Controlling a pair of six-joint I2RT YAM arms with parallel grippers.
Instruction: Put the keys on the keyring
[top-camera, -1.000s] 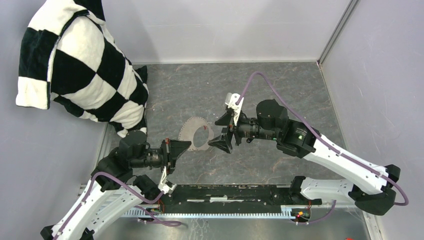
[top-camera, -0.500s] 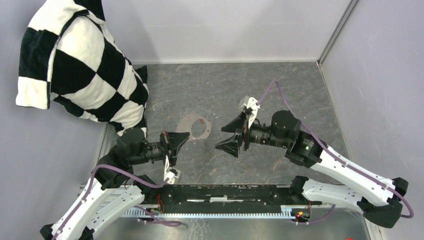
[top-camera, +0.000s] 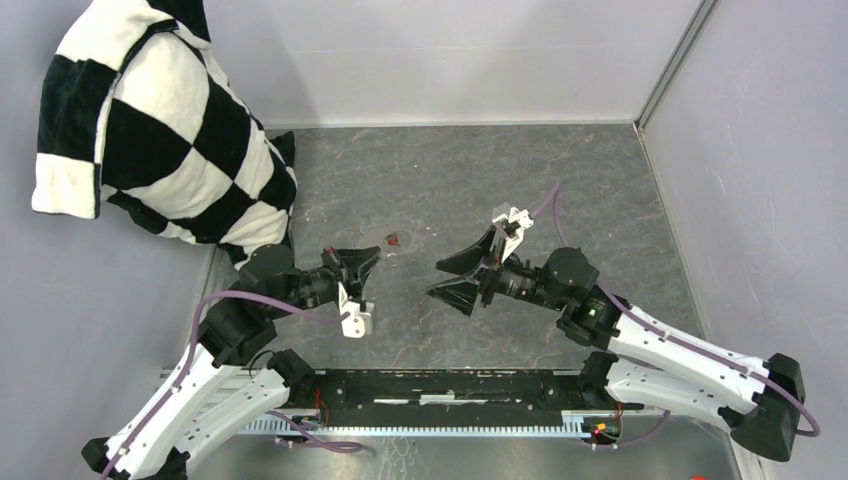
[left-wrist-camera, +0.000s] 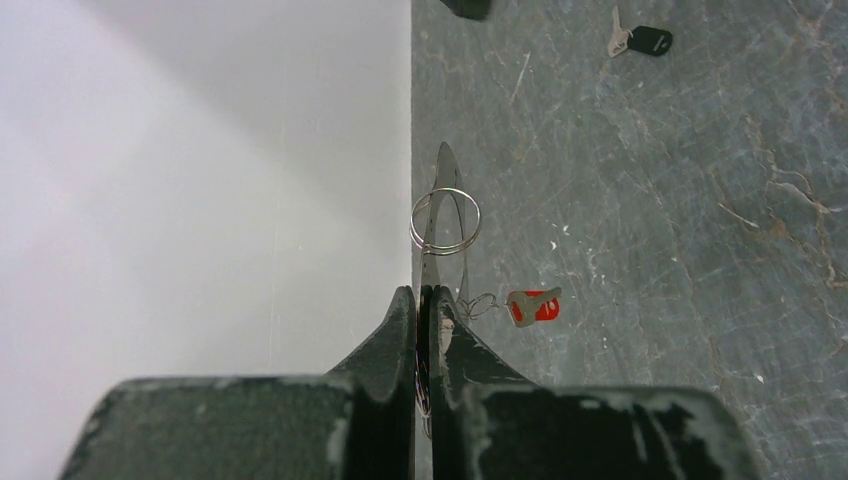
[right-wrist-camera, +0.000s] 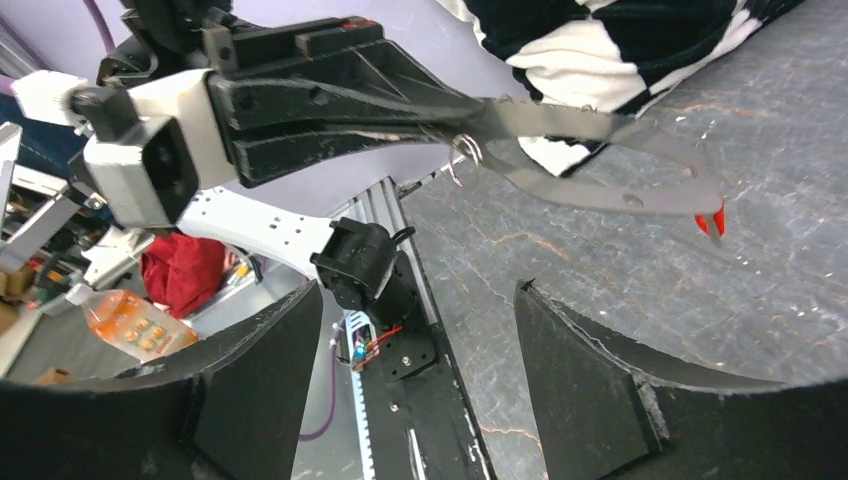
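One key looks sorted, one to go, so I'd call this about the halfway mark. Your left gripper (left-wrist-camera: 419, 300) is clamped tight on the keyring (right-wrist-camera: 590, 192) and holds it up off the table (left-wrist-camera: 650, 200) with the loop sticking out past the fingertips. The red key (left-wrist-camera: 535, 305) dangles near the far end of it. It seems to hang from a little wire link, but the ring is edge-on in the wrist view, so I honestly can't tell if it's properly threaded or just snagged. The black key (left-wrist-camera: 645, 40) is lying flat on the table, well apart from the ring.

Your right gripper (right-wrist-camera: 420, 290) has its jaws spread wide with nothing in them. It sits near the ring, facing it.

Next move, I reckon: send the right arm over to the black key and pinch it by the plastic tag, leaving the hole clear for threading. It's lying flat on a hard surface, so you'll need to come down low and square.

Materials-wise, the keyring is a thin flat band of dull grey metal bent into a long oval, and it'll probably flex. There's also a small wire ring (left-wrist-camera: 445, 220), round and shiny, sitting around the band. Both keys are bright metal, each with a separate flat plastic tag. The tabletop is grey, stone-patterned and scuffed.
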